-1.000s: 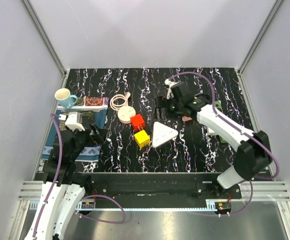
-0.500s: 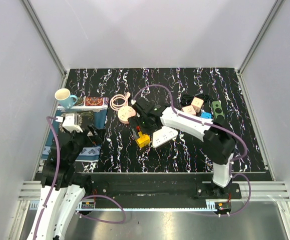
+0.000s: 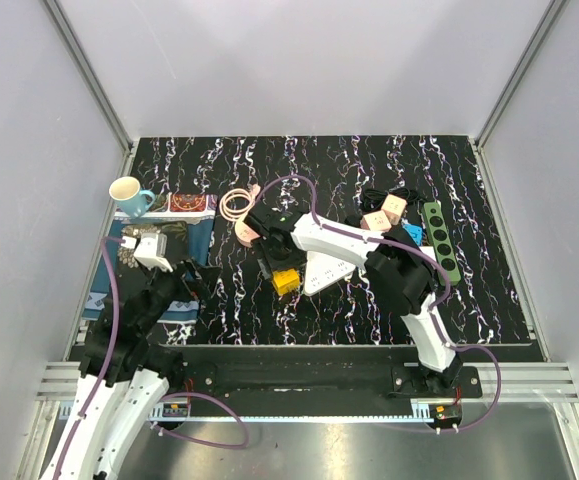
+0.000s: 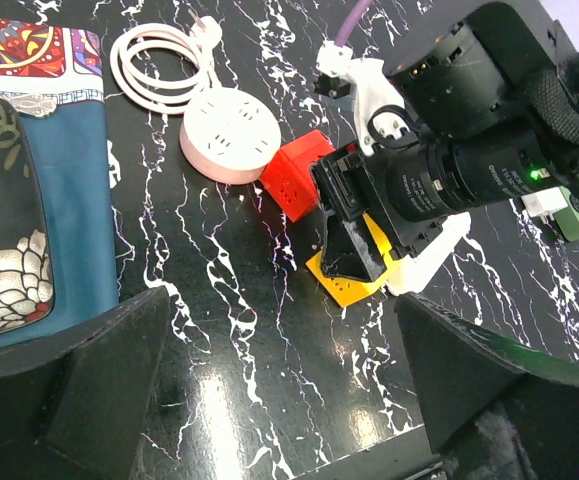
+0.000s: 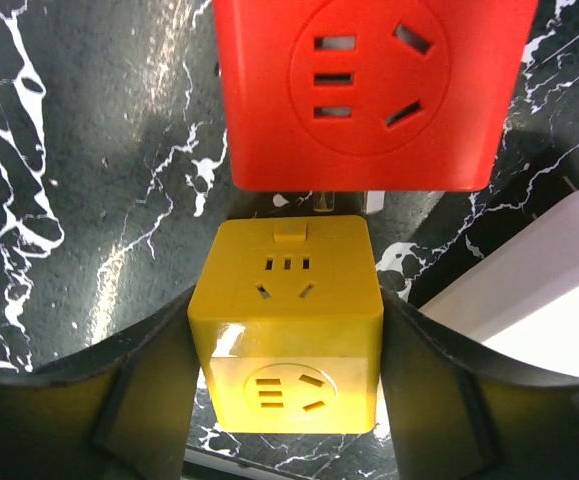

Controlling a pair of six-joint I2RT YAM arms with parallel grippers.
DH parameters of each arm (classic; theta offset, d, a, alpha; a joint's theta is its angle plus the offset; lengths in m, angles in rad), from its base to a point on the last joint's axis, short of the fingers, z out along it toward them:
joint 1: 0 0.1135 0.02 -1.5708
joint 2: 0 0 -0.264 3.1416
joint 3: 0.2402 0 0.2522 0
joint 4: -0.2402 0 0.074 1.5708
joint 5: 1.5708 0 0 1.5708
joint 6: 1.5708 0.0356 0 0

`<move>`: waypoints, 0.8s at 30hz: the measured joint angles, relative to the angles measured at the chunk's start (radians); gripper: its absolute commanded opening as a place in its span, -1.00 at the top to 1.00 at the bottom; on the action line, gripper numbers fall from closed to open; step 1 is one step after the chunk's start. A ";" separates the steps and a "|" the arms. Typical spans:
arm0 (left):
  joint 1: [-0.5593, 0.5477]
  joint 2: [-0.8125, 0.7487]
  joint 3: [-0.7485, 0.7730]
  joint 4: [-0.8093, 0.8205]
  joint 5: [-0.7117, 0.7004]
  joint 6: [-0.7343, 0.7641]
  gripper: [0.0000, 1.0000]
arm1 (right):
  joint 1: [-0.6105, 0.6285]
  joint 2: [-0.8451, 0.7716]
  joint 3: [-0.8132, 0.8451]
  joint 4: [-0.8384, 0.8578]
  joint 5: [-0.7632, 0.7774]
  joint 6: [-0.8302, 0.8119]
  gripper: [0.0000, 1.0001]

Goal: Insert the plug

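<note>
A pink cord lies coiled (image 4: 159, 60) at the back, and its plug (image 4: 207, 28) rests on the table beside the round pink power strip (image 4: 227, 138); the plug (image 3: 255, 188) also shows from above. My right gripper (image 5: 284, 310) is down over a yellow socket cube (image 5: 287, 330), one finger pressed against each side of it. The cube (image 3: 285, 281) sits just in front of a red socket cube (image 5: 369, 90). My left gripper (image 4: 289, 390) hangs open above bare table at the near left, holding nothing.
A white triangular power strip (image 3: 329, 270) lies just right of the yellow cube. A green power strip (image 3: 441, 240), pale pink cubes and a black cable (image 3: 384, 195) lie at the back right. A blue mug (image 3: 127, 192) and a patterned cloth (image 3: 189, 215) are on the left.
My right arm swung left from the back middle to the cubes, came down over the yellow one, and its jaws narrowed onto it. The left arm barely shifted.
</note>
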 measured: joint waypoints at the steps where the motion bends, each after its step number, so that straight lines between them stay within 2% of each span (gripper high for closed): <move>1: -0.003 0.000 0.000 0.000 0.000 -0.001 -0.98 | 0.000 0.005 0.003 -0.002 0.001 0.001 -0.22; 2: -0.008 0.000 -0.004 0.001 0.000 -0.002 -0.98 | 0.000 0.010 0.012 -0.007 0.003 0.005 -0.02; 5: -0.009 0.000 -0.013 0.001 0.000 -0.005 -0.98 | 0.000 0.011 0.014 -0.009 0.004 0.010 0.38; 12: -0.010 0.025 -0.037 0.048 0.028 -0.030 -0.98 | 0.000 -0.045 -0.036 0.017 0.017 0.042 0.78; 18: -0.021 0.141 -0.079 0.157 0.097 -0.107 -0.98 | 0.000 -0.296 -0.190 0.114 0.047 0.125 0.81; 24: -0.124 0.262 -0.087 0.312 0.100 -0.170 -0.98 | 0.000 -0.523 -0.306 0.267 0.095 0.218 0.87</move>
